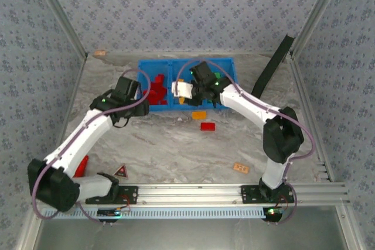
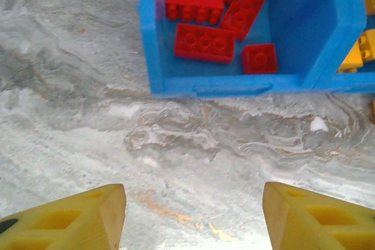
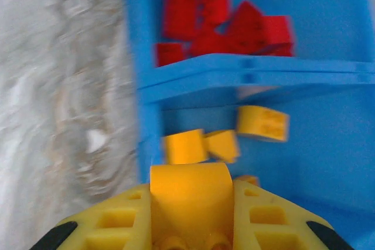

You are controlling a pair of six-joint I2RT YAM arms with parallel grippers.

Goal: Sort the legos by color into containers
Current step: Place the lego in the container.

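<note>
The right fingers (image 3: 111,223) pinch one orange-yellow lego (image 3: 188,194) above the middle compartment (image 3: 328,162) of the blue tray (image 1: 146,69), where other yellow legos (image 3: 183,147) lie. The left fingers (image 2: 82,218), spread and empty, hang over the desk (image 2: 70,86) just before the left compartment (image 2: 293,21), which holds red legos (image 2: 205,42). An orange lego (image 1: 199,115) and a red lego (image 1: 207,126) lie loose on the desk near the tray.
</note>
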